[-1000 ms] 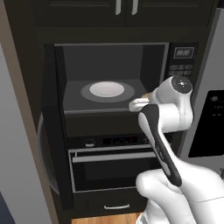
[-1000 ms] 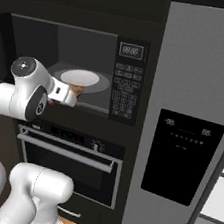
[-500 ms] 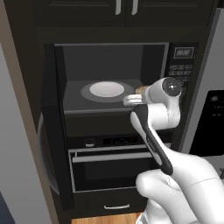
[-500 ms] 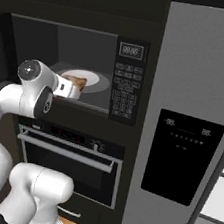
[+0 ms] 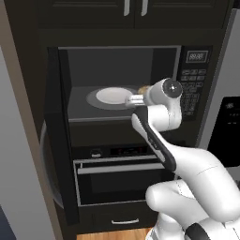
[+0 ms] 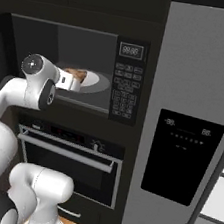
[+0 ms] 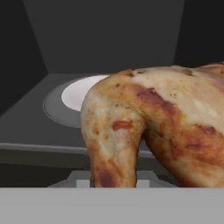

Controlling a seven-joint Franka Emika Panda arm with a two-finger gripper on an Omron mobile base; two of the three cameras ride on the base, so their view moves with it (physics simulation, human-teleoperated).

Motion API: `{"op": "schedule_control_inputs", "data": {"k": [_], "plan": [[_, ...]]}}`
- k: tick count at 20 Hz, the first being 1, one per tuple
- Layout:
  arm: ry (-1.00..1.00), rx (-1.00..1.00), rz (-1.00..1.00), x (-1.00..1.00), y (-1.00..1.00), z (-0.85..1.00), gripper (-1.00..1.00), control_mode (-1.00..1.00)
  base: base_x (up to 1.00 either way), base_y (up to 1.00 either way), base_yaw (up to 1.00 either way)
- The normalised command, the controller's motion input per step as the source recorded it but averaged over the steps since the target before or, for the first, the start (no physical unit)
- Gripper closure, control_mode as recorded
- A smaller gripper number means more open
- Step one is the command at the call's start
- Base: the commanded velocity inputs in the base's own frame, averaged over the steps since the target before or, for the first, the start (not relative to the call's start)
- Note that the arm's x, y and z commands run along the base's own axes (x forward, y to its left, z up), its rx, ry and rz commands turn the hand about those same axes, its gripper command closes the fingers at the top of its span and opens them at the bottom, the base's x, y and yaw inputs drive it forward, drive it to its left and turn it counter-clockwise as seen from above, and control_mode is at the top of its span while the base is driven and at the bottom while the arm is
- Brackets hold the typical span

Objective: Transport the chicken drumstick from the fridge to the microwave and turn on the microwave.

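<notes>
The chicken drumstick (image 7: 148, 127), golden-brown and lumpy, sits close in the hand view and hides the fingertips. My gripper (image 6: 72, 80) is shut on the chicken drumstick (image 6: 78, 74) at the front opening of the microwave (image 6: 123, 98), whose door (image 5: 58, 140) stands swung open to the left. The drumstick (image 5: 142, 88) hangs just above the cavity floor, at the right front edge of the pale round turntable (image 5: 112, 95). A white plate lies on that turntable behind the meat. The grey fridge (image 6: 200, 71) with its black dispenser panel (image 6: 181, 156) stands to the right of the microwave.
A black oven (image 5: 122, 180) with a horizontal silver bar handle (image 6: 68, 151) sits below the microwave. Dark cabinet doors (image 5: 133, 9) are above it. The open microwave door juts toward me on the left. The keypad (image 5: 192, 91) is right of the cavity.
The hand has moved left and forward toward the microwave opening, carrying the drumstick from in front of the keypad side to the turntable's edge. The grip is unchanged.
</notes>
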Motion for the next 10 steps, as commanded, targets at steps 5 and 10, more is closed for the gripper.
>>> {"op": "schedule_control_inputs", "data": {"k": [5, 10], "plan": [[0.03, 0.0, -0.01, 0.5, 0.17, 0.03, 1.0, -1.0, 0.0, 0.0, 0.0], [0.05, 0.0, -0.01, 0.5, 0.04, 0.0, 1.0, -1.0, 0.0, 0.0, 0.0]]}}
